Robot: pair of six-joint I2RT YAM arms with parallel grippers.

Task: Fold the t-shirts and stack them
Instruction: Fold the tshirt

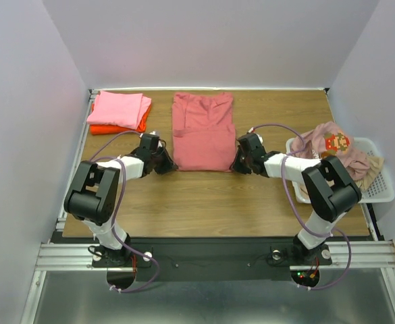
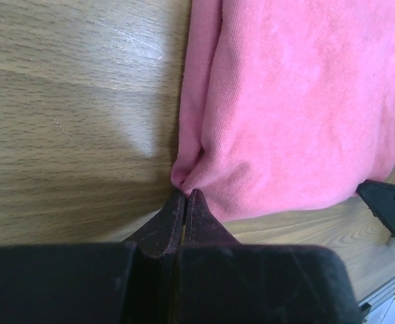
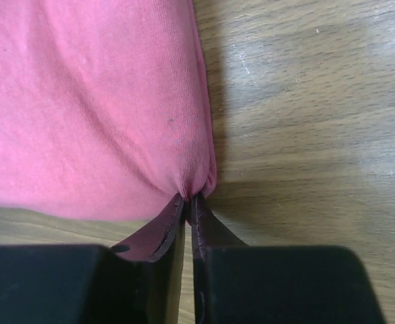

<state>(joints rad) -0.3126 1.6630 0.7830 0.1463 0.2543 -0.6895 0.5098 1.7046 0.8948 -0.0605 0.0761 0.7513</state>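
Rose-red t-shirt (image 1: 202, 131) lies in the middle of the table (image 1: 204, 202), soft and limp we think. Our left gripper (image 2: 183, 196) and right gripper (image 3: 189, 199) each pinch one near corner, fingers pressed together on cloth.

No readable text or labels anywhere

The left claw (image 2: 186, 197) and right claw (image 3: 188, 200) are each clamped on a near corner of the dusty rose-red cloth t-shirt (image 2: 298, 101). The pinched cloth at the tips is in sight, and the shirt runs off both wrist views' edges. From above, the fingertips are lost under the wrist housings.

The bright orange folded t-shirt (image 1: 109, 129) shows only an edge beneath the light pink folded t-shirt (image 1: 119, 108). The beige t-shirt (image 1: 371, 169) is mostly buried under the pale pink printed t-shirt (image 1: 332, 145) — its print is too small to read. The right arm (image 1: 325, 182) hides the near-left corner of the white plastic mesh basket (image 1: 386, 196). A black shape (image 2: 393, 209) is cut off at the left wrist view's right edge — unidentifiable.
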